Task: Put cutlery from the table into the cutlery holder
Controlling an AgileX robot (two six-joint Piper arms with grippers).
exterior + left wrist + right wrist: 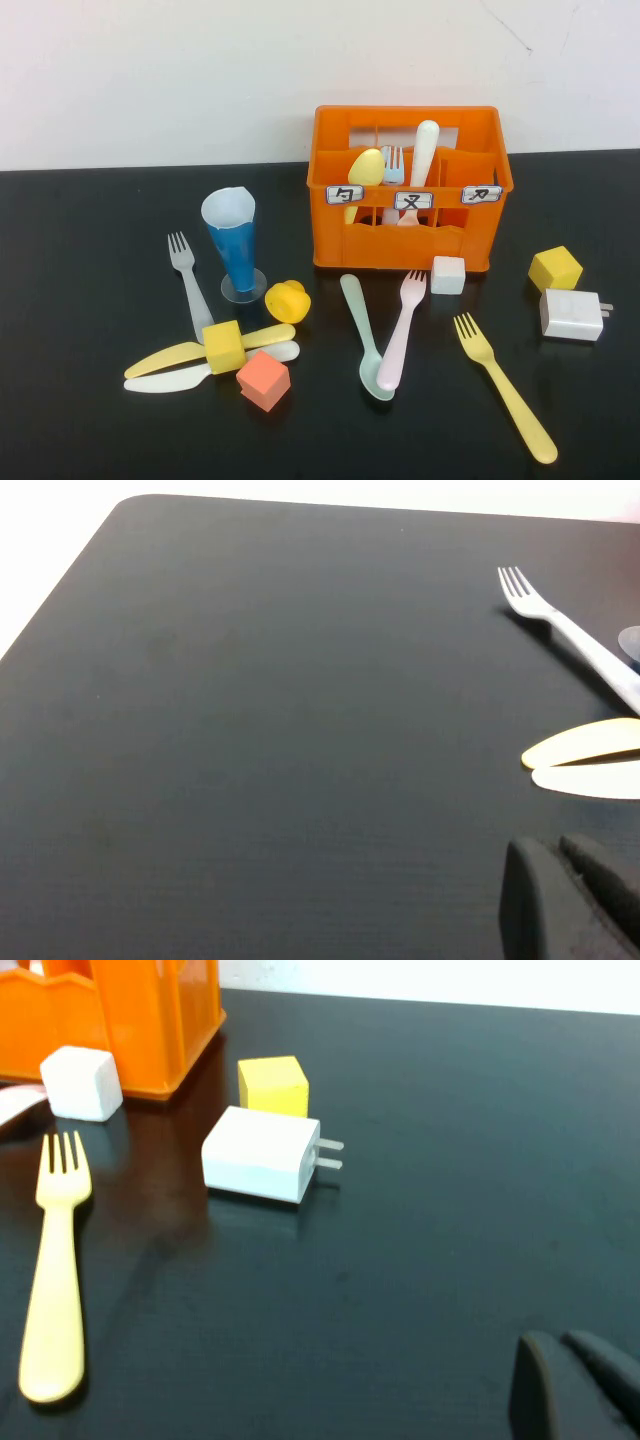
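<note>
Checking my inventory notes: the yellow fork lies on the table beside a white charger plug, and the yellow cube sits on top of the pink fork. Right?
One error: the high view shows the yellow cube resting on the yellow knife and white knife, not the pink fork. The yellow fork and charger plug stand as stated.

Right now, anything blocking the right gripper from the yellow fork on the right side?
Nothing visible. The right gripper hovers over bare table; the yellow fork lies flat, alone. The white charger and yellow cube sit beyond, toward the cutlery holder.

glossy black table [80, 300], plastic orange crate [410, 235]
</note>
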